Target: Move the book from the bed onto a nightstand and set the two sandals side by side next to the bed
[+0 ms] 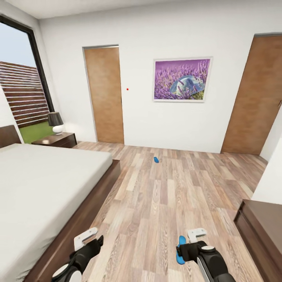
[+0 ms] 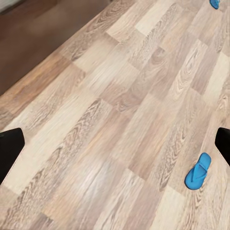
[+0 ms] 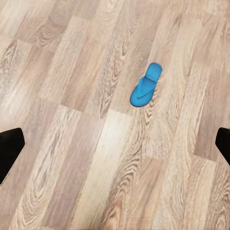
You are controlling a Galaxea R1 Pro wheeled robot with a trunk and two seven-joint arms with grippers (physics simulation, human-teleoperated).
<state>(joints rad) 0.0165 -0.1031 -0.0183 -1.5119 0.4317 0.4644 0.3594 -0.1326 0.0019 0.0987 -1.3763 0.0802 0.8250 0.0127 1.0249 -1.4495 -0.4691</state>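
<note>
While the robot stands in the bedroom, the biggest thing nearby is the bed (image 1: 43, 184), with its pale mattress and dark wood frame along the robot's left side. No book can be seen on the part of the bed that shows. The wood floor (image 1: 164, 196) is wide and open between the bed and a dark low cabinet (image 1: 262, 219) on the right. Past the bed, the nightstand (image 1: 56, 140) sits in the corner with a small lamp (image 1: 56, 122) on top.

One blue sandal (image 3: 145, 85) lies flat on the floor just by the right hand (image 1: 188, 244). The other sandal (image 1: 156, 159) lies well apart, farther out toward the wall. The left hand (image 1: 91, 243) hangs near the bed frame. Both hands have their fingers wide apart and hold nothing.

The step looks like picking up the near sandal (it is thin and flat). The right hand should come straight down and pinch across its narrow sides. There is lots of room, but the left arm should keep off the bed edge.
</note>
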